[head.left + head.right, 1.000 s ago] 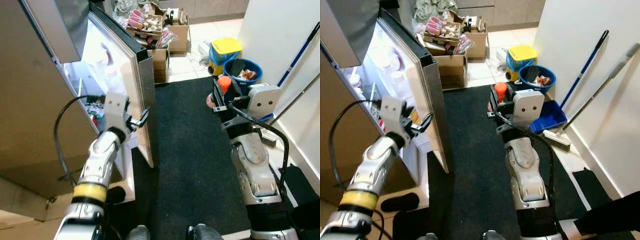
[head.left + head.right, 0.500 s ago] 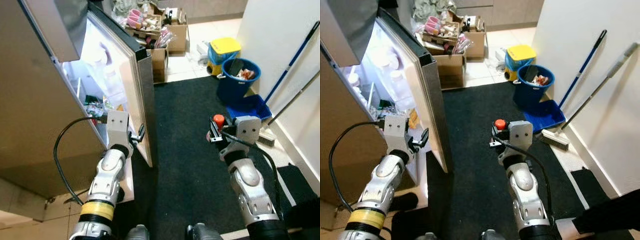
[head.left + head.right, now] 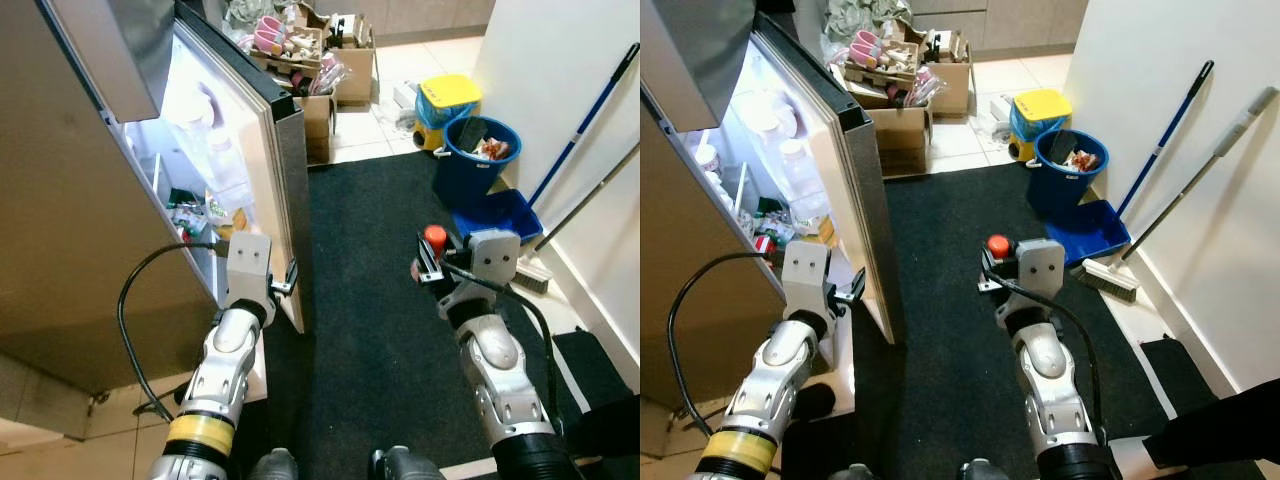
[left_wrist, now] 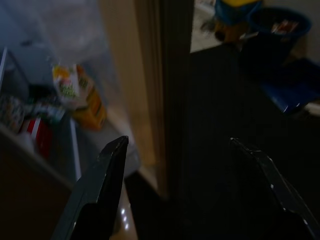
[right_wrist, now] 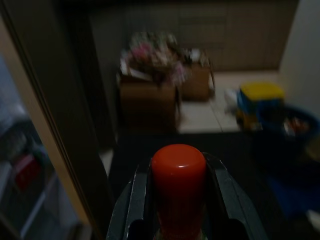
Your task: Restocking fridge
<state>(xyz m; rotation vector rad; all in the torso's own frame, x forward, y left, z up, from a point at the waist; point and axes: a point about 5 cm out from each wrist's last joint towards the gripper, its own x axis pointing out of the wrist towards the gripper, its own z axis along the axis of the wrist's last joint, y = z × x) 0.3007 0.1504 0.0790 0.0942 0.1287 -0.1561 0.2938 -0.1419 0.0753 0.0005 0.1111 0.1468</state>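
The fridge stands at my left with its door (image 3: 283,150) swung open and the lit shelves (image 3: 197,205) holding cartons and packets. My left gripper (image 3: 286,279) hovers low beside the door's outer edge, open and holding nothing; the left wrist view looks past its fingers (image 4: 107,170) at a juice carton (image 4: 74,89) on a door shelf. My right gripper (image 3: 430,262) is over the black rug, shut on a bottle with a red cap (image 3: 433,237). The right wrist view has that cap (image 5: 178,167) between the two fingers.
A black rug (image 3: 370,320) covers the floor ahead. A blue bucket (image 3: 478,155), a yellow-lidded box (image 3: 450,98) and a blue dustpan (image 3: 505,212) sit at the right. Broom handles (image 3: 592,105) lean on the white wall. Cardboard boxes (image 3: 325,75) stand behind the door.
Both arms have come down and back toward me. The right gripper carried the bottle away from the bucket. The left gripper dropped lower along the door's edge.
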